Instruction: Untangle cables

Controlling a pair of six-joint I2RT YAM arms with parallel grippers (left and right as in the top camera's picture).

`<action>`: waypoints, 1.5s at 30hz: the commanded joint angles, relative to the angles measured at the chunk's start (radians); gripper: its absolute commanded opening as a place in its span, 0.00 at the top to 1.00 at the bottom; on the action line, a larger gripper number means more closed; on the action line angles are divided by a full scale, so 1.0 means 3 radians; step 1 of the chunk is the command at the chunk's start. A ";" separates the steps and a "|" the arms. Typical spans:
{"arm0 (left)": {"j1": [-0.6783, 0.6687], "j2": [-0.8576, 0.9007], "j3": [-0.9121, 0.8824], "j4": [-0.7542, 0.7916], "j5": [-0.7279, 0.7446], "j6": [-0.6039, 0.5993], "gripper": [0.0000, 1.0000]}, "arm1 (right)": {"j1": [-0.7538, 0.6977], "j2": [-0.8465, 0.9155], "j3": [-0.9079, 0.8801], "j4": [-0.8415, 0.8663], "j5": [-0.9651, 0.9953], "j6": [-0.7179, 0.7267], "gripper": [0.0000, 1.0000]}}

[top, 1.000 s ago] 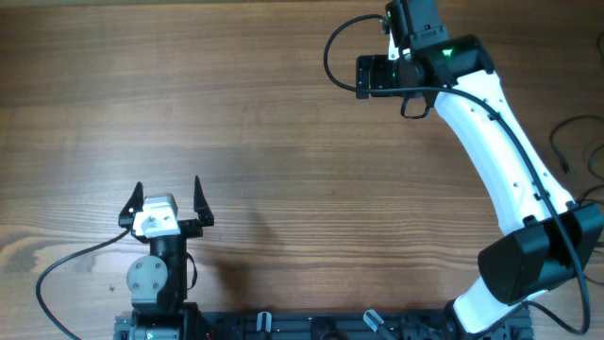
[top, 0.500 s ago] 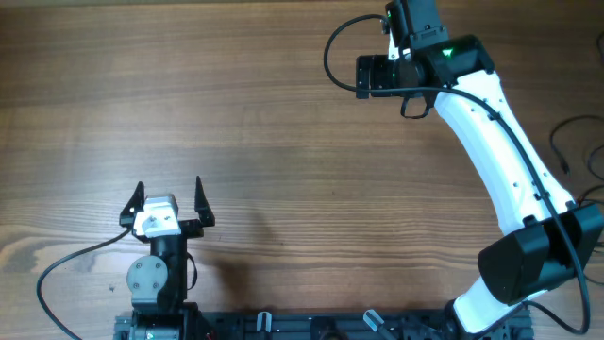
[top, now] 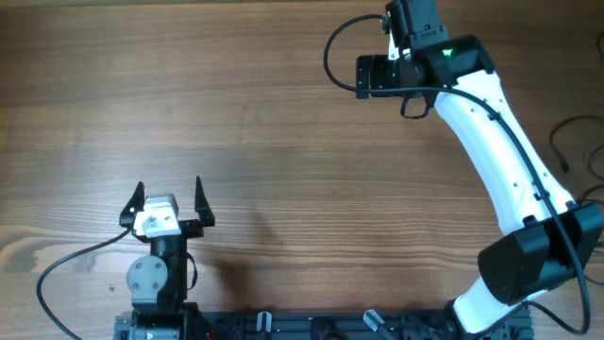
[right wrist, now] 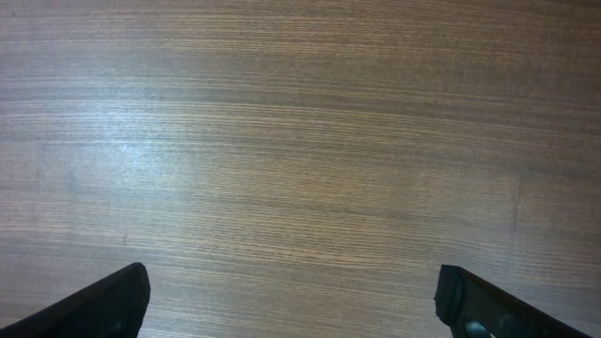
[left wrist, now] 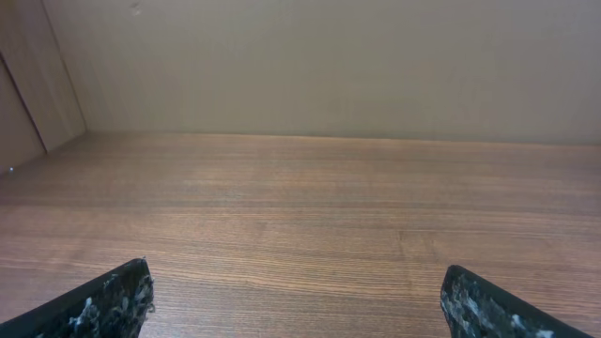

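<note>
No cable lies on the wooden table in front of either gripper. A few thin black cables show only at the far right edge of the overhead view, partly cut off. My left gripper is open and empty near the front left, and its wrist view shows only bare wood between its fingers. My right gripper is open and empty, pointing down over bare wood at the back right, where the overhead view shows its head.
The white right arm stretches from the front right to the back. A black rail runs along the front edge. A wall stands beyond the table's far edge in the left wrist view.
</note>
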 commanded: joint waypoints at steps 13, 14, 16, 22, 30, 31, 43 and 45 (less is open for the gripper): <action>0.0027 -0.0033 -0.0008 -0.0015 0.0052 0.0065 0.00 | 0.0008 -0.0009 -0.0100 0.0207 0.0248 -0.0118 0.00; 0.0027 -0.0033 -0.0008 -0.0015 0.0052 0.0065 0.00 | 0.0008 -0.0055 -0.0163 0.0284 0.0263 -0.0186 0.00; 0.0027 -0.0033 -0.0008 -0.0015 0.0052 0.0065 0.00 | 0.0006 -0.0168 -0.0328 0.0449 0.0328 -0.0231 0.00; 0.0027 -0.0033 -0.0008 -0.0015 0.0052 0.0065 0.00 | -0.0067 -0.0777 -0.1118 0.0899 0.0319 -0.0210 0.00; 0.0027 -0.0033 -0.0008 -0.0015 0.0052 0.0065 0.00 | -0.0277 -0.1802 -0.2172 0.1648 0.0031 -0.0429 0.00; 0.0027 -0.0033 -0.0008 -0.0015 0.0052 0.0065 0.00 | -0.0315 -0.1919 -0.2272 0.1724 -0.0047 -0.0490 0.00; 0.0027 -0.0033 -0.0008 -0.0015 0.0052 0.0065 0.00 | -0.0399 -0.3563 -0.3981 0.2814 -0.0094 -0.0371 0.00; 0.0027 -0.0033 -0.0008 -0.0015 0.0052 0.0065 0.00 | -0.0399 -0.3789 -0.4181 0.2811 -0.0094 -0.0374 0.00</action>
